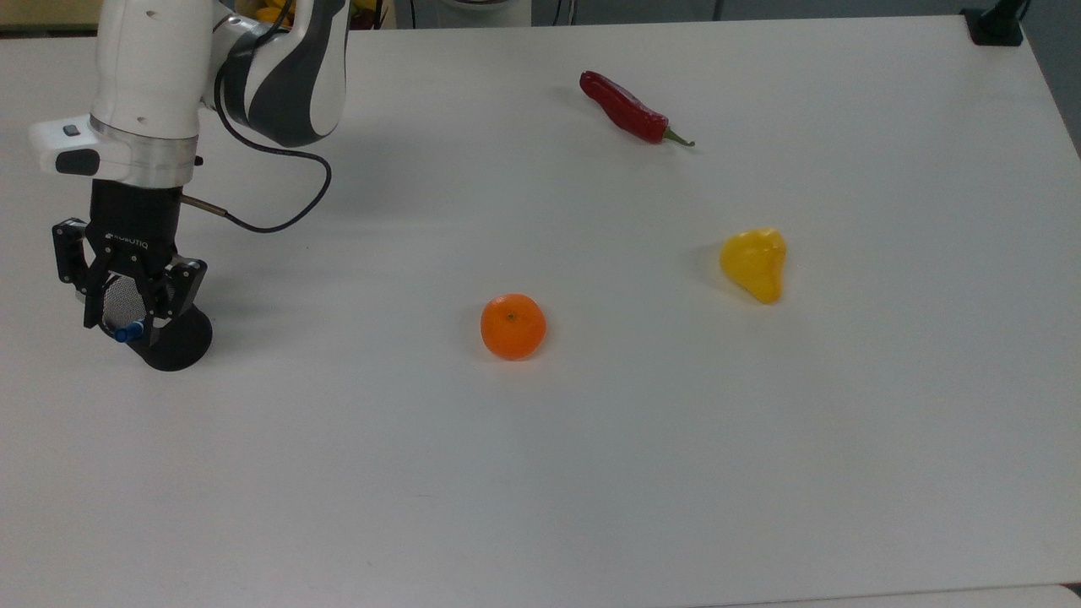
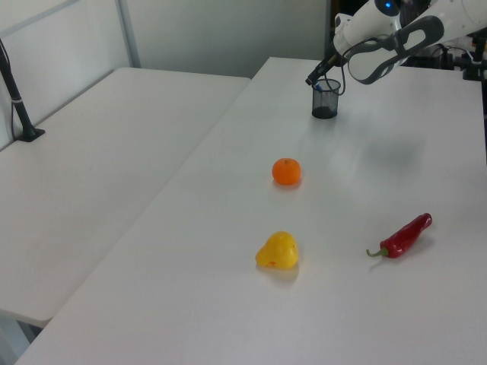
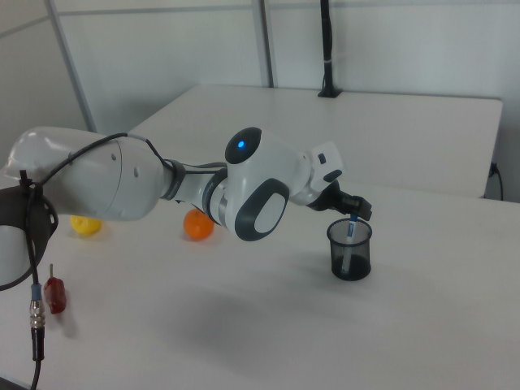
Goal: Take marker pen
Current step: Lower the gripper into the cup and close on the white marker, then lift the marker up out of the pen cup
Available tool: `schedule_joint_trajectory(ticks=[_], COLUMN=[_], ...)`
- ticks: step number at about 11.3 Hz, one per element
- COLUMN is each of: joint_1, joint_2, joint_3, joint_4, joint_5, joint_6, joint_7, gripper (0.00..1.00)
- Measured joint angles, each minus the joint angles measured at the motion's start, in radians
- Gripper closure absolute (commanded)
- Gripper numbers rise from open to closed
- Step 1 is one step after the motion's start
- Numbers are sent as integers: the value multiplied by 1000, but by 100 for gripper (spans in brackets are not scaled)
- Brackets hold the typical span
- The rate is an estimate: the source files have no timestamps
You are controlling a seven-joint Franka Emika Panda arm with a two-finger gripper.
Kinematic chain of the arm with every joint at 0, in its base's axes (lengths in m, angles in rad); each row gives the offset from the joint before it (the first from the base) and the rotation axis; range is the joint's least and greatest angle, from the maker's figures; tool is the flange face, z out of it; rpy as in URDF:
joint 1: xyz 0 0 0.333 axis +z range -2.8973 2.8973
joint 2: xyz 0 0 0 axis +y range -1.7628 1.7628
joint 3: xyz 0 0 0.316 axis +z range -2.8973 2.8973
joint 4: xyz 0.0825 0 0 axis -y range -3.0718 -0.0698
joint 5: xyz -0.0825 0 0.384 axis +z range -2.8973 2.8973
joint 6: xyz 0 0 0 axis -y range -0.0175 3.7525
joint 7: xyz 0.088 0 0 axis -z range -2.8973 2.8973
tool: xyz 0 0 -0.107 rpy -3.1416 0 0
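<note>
White table (image 1: 591, 439), with a black mesh cup (image 1: 173, 336) at the top view's left. Marker (image 1: 128, 333) stands leaning in the cup, blue cap up, long axis near vertical. Gripper (image 1: 127, 325) hangs directly above, fingers spread either side of the cap, not yet clamped.

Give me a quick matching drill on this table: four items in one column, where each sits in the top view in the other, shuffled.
Items:
1. marker pen
2. orange
3. red chili
4. yellow pepper

Places, as the top view shows them:
A. near the far edge, stem pointing to the top view's right
B. standing in the black mesh cup, under the pincer
C. right of the orange
D. near the table's middle

Pairs: 1-B, 2-D, 3-A, 4-C
</note>
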Motion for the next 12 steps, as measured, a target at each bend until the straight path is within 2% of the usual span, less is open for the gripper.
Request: schedule_joint_trajectory(ticks=[4, 5, 6, 12], joint_1=[0, 0, 0, -1], joint_2=[20, 20, 20, -1], joint_3=[0, 0, 0, -1], joint_4=[1, 1, 4, 23], joint_5=[0, 0, 0, 0], joint_6=[41, 41, 42, 45], joint_7=[0, 0, 0, 0], gripper=[84, 88, 91, 91])
